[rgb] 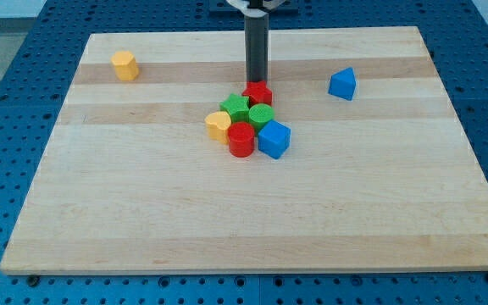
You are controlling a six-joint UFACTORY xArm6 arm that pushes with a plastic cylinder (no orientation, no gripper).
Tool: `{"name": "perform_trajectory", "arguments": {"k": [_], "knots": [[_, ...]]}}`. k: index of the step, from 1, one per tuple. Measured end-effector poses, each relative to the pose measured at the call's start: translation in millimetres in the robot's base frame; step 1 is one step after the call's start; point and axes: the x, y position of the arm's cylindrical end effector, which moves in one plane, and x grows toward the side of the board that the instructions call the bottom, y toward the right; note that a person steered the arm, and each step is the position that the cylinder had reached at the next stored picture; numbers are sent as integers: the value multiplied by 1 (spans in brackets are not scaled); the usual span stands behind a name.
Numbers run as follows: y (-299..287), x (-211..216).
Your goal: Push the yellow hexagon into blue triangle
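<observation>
Standing near the middle of the far edge of the bench (252, 220), my tip (256, 79) rests just behind a red block (257, 92) that heads a tight cluster: a green star (235, 108), a green cylinder (262, 115), a yellow heart-like block (218, 125), a red cylinder (241, 140) and a blue cube (274, 139). I carry no gripper, only this rod, so there is nothing to spread or press together. The yellow hexagon (124, 65) sits alone near the far left corner, well apart from my tip and off to the view's left of it. The blue triangle (342, 84) lies toward the far right side, on the opposite side of my tip from the hexagon. That matters most: hexagon, tip and triangle run roughly along one line parallel to the far edge, with me between them. I judge that I must travel left past the hexagon and come in from its left side, so the push drives it rightward. The cluster lies just nearer than that line and could snag the hexagon on its way.
</observation>
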Motion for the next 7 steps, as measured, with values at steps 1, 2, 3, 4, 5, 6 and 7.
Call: {"name": "perform_trajectory", "arguments": {"k": [1,2,3,4,5,6,7], "knots": [[-16,-34],[-51,-82],[-121,-122],[-218,-133],[-306,-130],[-308,-123],[-298,-90]]}}
